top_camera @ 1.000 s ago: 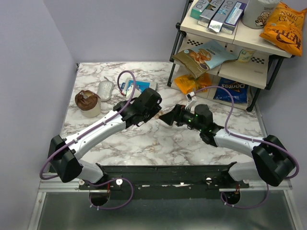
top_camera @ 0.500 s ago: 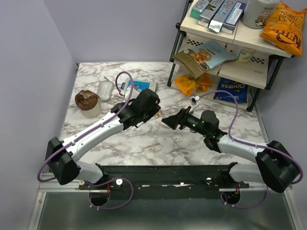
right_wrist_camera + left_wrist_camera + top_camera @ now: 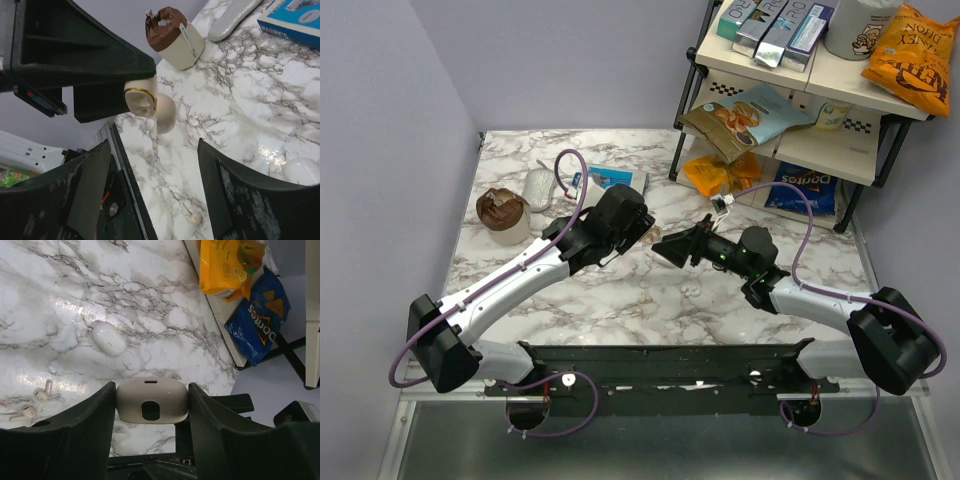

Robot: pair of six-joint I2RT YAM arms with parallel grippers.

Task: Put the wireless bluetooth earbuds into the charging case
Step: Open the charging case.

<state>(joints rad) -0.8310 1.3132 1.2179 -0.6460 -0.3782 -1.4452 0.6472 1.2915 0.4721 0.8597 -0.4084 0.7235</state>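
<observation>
- The left pincer [image 3: 151, 390] holds the charging case [image 3: 151, 401] clamped between its two fingers, raised above the bench [image 3: 60, 285]. This grip has not changed over the last second, though the arm has risen a little.
- In the right wrist view the case shows a gold-rimmed opening facing the right arm, with what looks like its lid hanging open below.
- The right pincer [image 3: 152, 146] has just drawn its jaws in slightly. They still stand wide apart, and nothing is between them.
- The right wrist has also straightened, so the right pincer now points level at the held case and sits just beside it.
- The earbuds [image 3: 42, 392] lie loose on the marble, close together, on the near side below the two pincers. Neither has been picked up.
- A white oval case [image 3: 107, 338] rests on the bench apart from them and is not being handled.
- The case appears to be presented and ready, but no bud is in hand, so insertion has not begun. The right pincer probably has to grasp the held case first.
</observation>
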